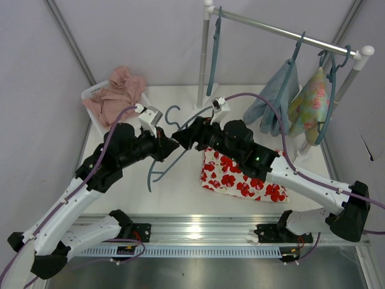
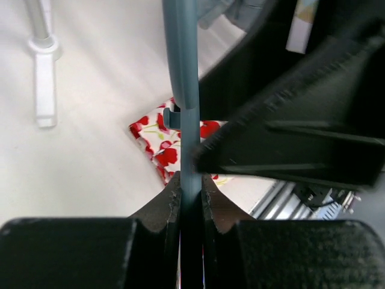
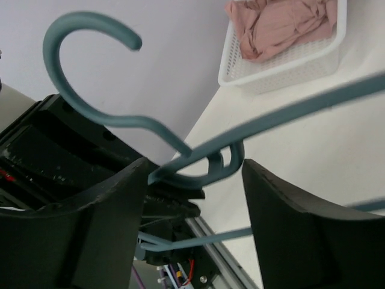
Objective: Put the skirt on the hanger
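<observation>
The hanger is slim and teal, with a curled hook on top. The left claw is pinched narrow on its thin bar. The right claw stands wide, and the bend of the hanger's neck sits between its fingers. The skirt, white with bold red flowers, lies flat on the table under the right arm, behind that claw. Beyond the left claw a white basket holds a crumpled pink cloth.
</observation>
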Robot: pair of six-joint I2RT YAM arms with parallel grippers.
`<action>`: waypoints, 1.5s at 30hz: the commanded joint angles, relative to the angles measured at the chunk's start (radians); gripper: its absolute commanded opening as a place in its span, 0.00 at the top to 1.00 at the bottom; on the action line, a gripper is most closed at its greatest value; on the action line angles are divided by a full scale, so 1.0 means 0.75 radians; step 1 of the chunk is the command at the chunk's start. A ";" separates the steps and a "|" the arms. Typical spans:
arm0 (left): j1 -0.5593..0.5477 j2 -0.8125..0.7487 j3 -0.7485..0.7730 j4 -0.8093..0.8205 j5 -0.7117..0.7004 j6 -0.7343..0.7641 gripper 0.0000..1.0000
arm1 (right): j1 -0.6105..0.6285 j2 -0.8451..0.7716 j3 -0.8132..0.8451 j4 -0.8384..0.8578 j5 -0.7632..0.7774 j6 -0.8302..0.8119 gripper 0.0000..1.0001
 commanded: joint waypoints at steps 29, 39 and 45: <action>0.125 -0.222 -0.781 0.611 -0.384 -0.268 0.99 | 0.000 0.098 -0.262 -0.589 0.401 0.065 0.25; 0.097 -0.230 -0.852 0.766 -0.449 -0.262 0.99 | -0.009 0.405 -0.157 -0.607 0.417 0.085 0.34; 0.072 -0.206 -0.865 0.807 -0.490 -0.250 0.99 | -0.019 0.514 -0.123 -0.603 0.407 0.071 0.37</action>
